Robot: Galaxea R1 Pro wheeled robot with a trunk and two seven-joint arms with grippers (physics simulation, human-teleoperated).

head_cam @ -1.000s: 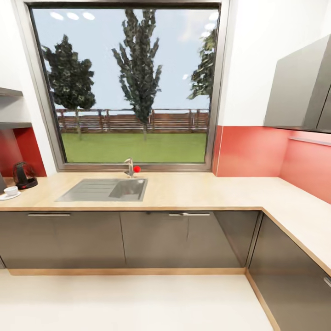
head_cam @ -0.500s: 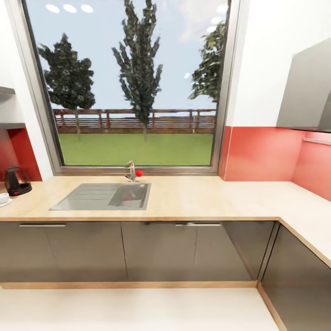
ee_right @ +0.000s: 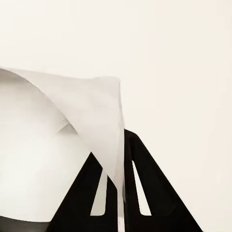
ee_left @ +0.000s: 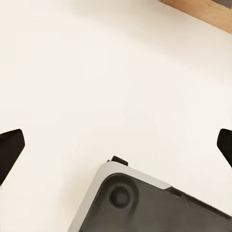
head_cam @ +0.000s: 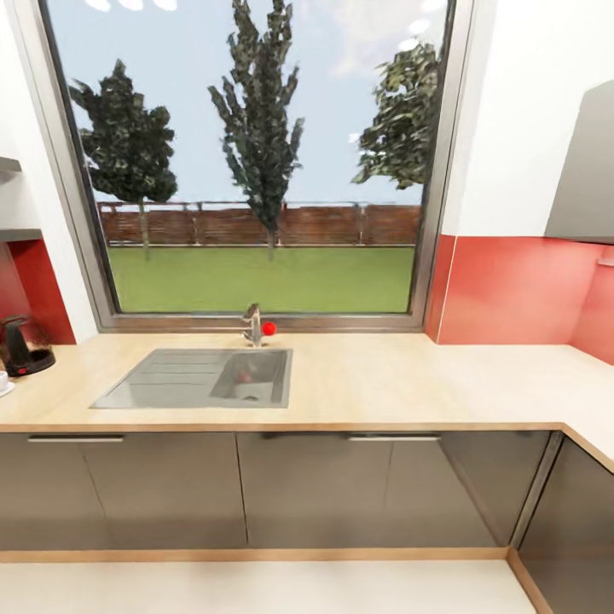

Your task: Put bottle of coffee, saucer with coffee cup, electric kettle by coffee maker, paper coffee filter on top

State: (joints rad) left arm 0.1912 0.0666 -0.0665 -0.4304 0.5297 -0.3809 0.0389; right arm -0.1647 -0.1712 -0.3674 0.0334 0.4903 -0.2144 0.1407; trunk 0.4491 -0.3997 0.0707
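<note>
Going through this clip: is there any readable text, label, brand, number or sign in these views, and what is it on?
None: no view carries readable text.
Electric kettle: no label visible.
Cabinet fronts and sink: plain, no markings.
Paper coffee filter held in the right tool: blank white.
Left tool: fingers apart, no print.

electric kettle (head_cam: 19, 348) and saucer (head_cam: 3, 388) cropped at edge, cup apparently hidden

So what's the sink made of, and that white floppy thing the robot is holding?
The sink looks like brushed metal: grey, dull sheen, ridged drainer. The white thing in the right gripper seems to be thin paper, probably the coffee filter: it curls and looks slightly see-through at its edge.
</note>
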